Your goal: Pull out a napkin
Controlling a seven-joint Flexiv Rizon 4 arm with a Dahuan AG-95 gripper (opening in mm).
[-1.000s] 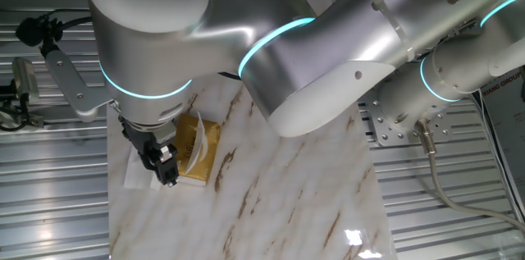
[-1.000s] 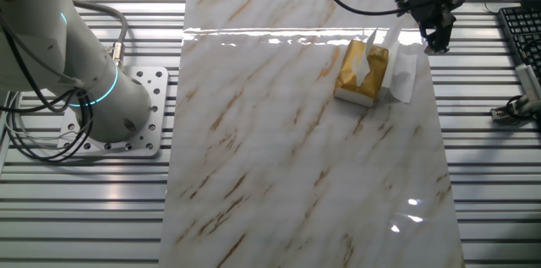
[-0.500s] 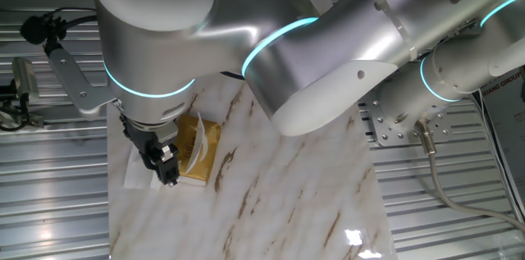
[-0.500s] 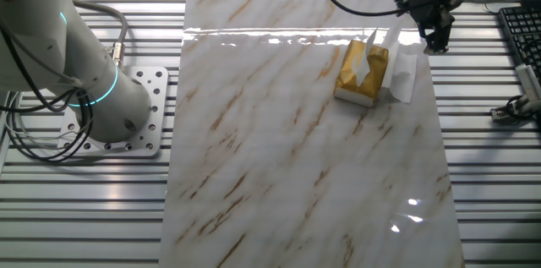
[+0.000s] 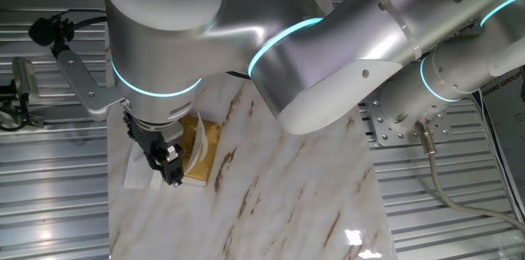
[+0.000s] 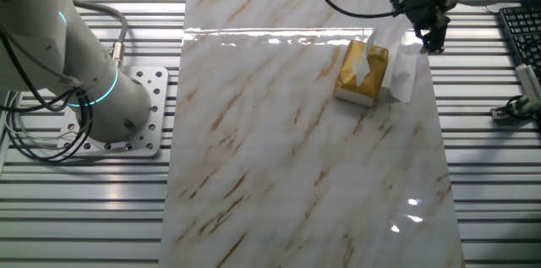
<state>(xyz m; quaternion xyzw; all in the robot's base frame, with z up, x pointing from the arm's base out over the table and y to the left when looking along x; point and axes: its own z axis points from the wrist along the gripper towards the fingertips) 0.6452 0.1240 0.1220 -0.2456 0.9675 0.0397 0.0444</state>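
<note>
The golden-yellow tissue pack (image 6: pixel 358 79) lies near the table's far right edge, and it also shows in one fixed view (image 5: pixel 203 147). A white sheet (image 6: pixel 365 59) sticks up out of its slot. A white napkin (image 6: pixel 405 74) lies flat on the marble beside the pack, at the table edge; it shows as well in one fixed view (image 5: pixel 134 171). My gripper (image 6: pixel 432 43) hangs well above the table near the napkin's far end, with its dark fingers pointing down (image 5: pixel 169 170). The fingers are fully open and hold nothing.
The marble tabletop (image 6: pixel 296 158) sits on ribbed metal. The arm's base (image 6: pixel 101 99) stands to the left of it. A keyboard (image 6: pixel 520 31) and a clamp (image 6: pixel 514 107) lie off the right edge. A camera on a bracket (image 5: pixel 49 30) stands close to the gripper.
My gripper has barely moved. The napkin and the pack have not moved.
</note>
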